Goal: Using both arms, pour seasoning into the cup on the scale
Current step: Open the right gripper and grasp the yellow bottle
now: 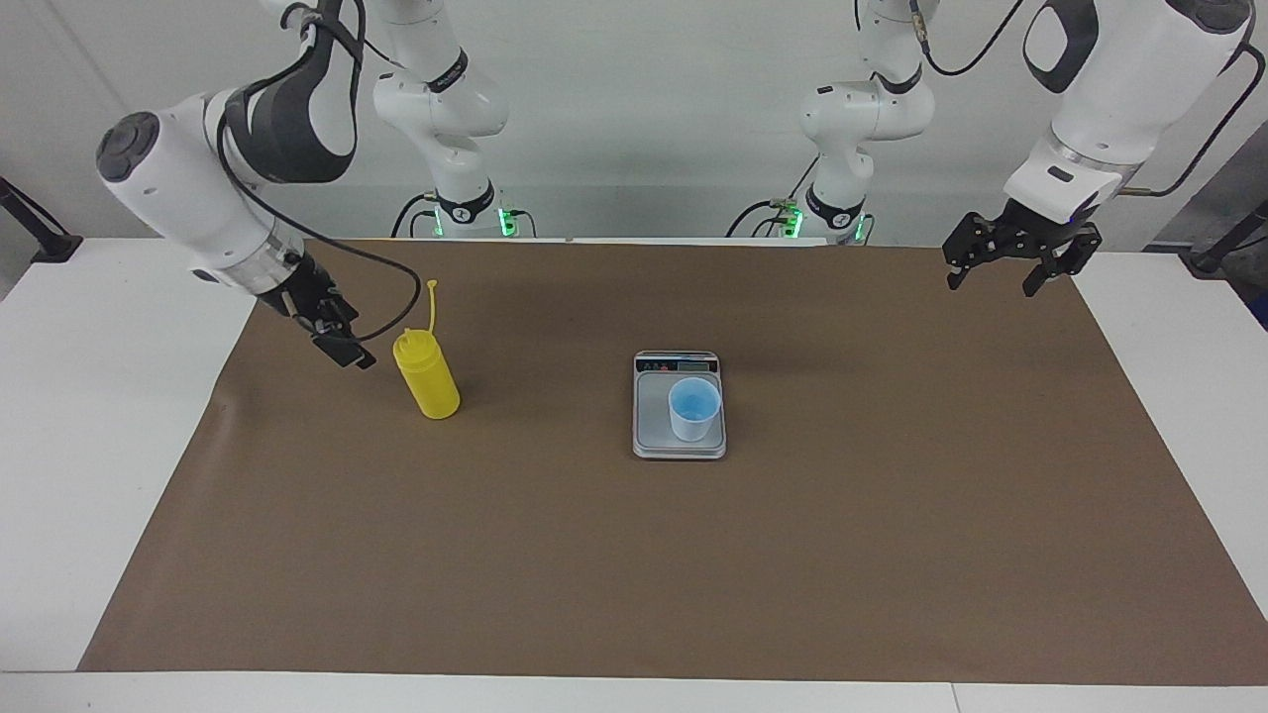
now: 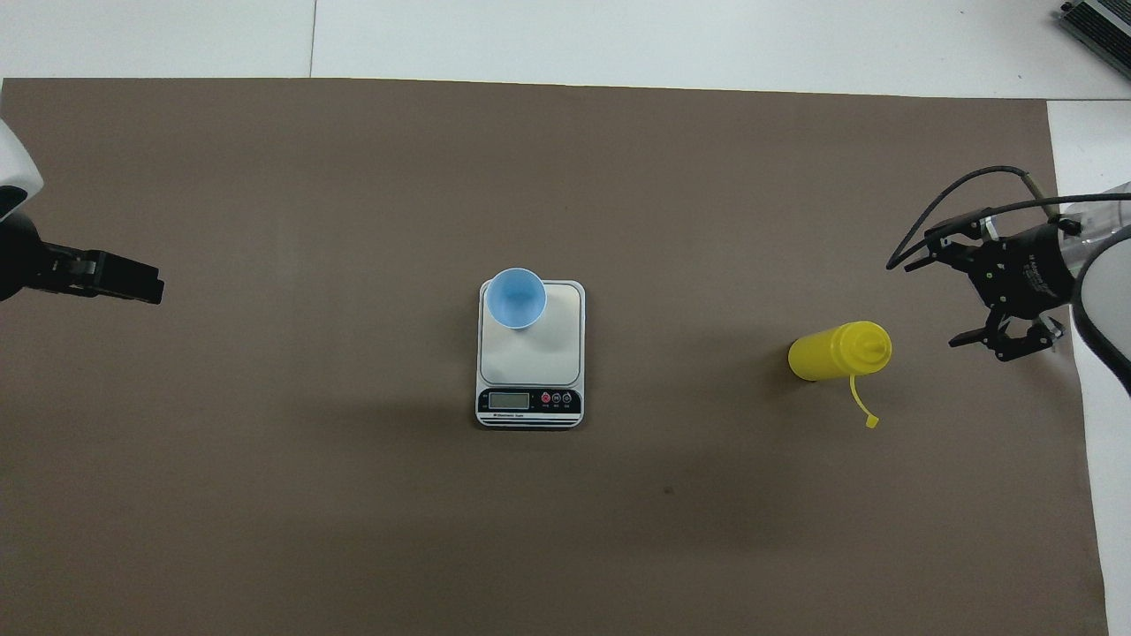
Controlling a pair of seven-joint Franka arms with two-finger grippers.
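The yellow seasoning bottle [image 1: 428,381] stands upright on the brown mat, toward the right arm's end, with its cap strap sticking up; it also shows in the overhead view [image 2: 835,352]. The pale blue cup [image 1: 693,408] [image 2: 516,298] stands on the silver-grey scale [image 1: 654,426] [image 2: 539,349] at mid-table. My right gripper [image 1: 337,342] [image 2: 941,296] is open, pointing mostly down beside the bottle and higher than its top, apart from it. My left gripper [image 1: 991,275] [image 2: 132,283] is open and empty, waiting high over the mat's edge at the left arm's end.
The brown mat [image 1: 693,574] covers most of the white table [image 1: 89,416]. The right arm's black cable [image 1: 396,297] loops by its gripper. A grey device [image 2: 1096,22] lies at the table's corner farthest from the robots.
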